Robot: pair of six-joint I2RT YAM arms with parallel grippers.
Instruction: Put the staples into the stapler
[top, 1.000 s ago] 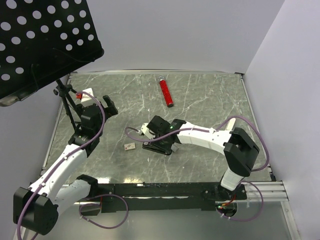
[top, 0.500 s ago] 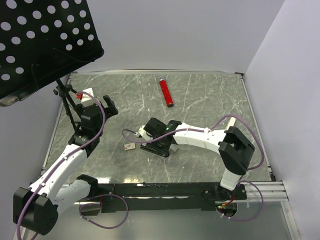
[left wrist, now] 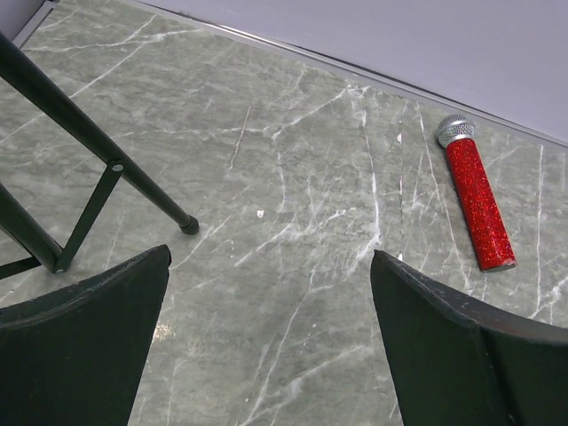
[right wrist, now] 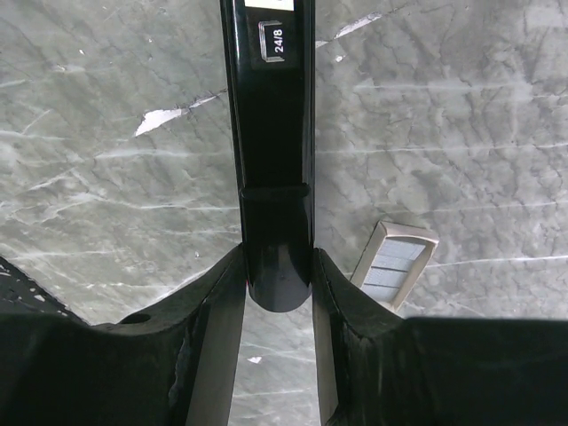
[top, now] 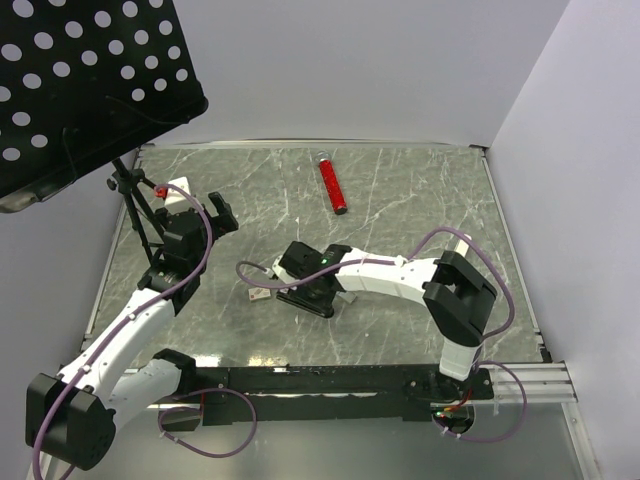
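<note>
Black stapler point(right wrist: 269, 106) clamped at one end in right gripper point(right wrist: 277, 266). Just beside stapler, small beige box point(right wrist: 404, 233), grey inside. Left gripper point(left wrist: 269, 266) spread wide, empty; red tube point(left wrist: 477, 204) well beyond stapler.

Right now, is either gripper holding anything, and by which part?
The right gripper is shut on the stapler, its fingers clamping the two sides of its rounded end. The left gripper is open and holds nothing.

Slim black stapler point(right wrist: 271, 133) lies flat near the desk's middle, its rounded end pinched in the right gripper's point(right wrist: 277, 257) jaws. The staples point(right wrist: 395, 264), a short silver-grey strip, lie just beside it.
</note>
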